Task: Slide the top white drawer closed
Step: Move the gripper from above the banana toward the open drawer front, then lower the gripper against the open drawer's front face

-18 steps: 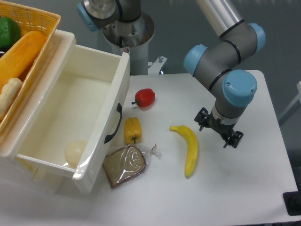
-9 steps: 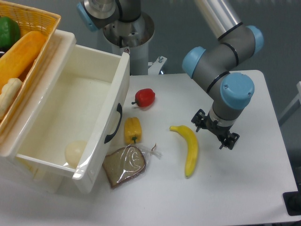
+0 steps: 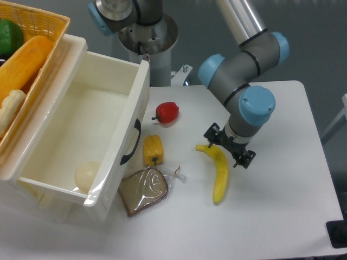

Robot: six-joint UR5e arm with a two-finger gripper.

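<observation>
The top white drawer (image 3: 92, 130) stands pulled far out at the left, its front with the curved black handle (image 3: 131, 142) facing right. A pale round object (image 3: 87, 174) lies inside it. My gripper (image 3: 228, 148) hangs over the table's middle, right above the upper end of the banana (image 3: 218, 169), well to the right of the drawer front. Its fingers point down; they are wide open. It holds nothing that I can see.
A red pepper (image 3: 167, 112), a yellow pepper (image 3: 153, 149) and a bagged slice of bread (image 3: 145, 189) lie close to the drawer front. A yellow woven basket (image 3: 38, 21) with food sits on top at the far left. The robot's base (image 3: 146, 32) stands behind.
My gripper has moved left, from right of the banana to over its upper end, closer to the drawer. The drawer and the food have not moved.
</observation>
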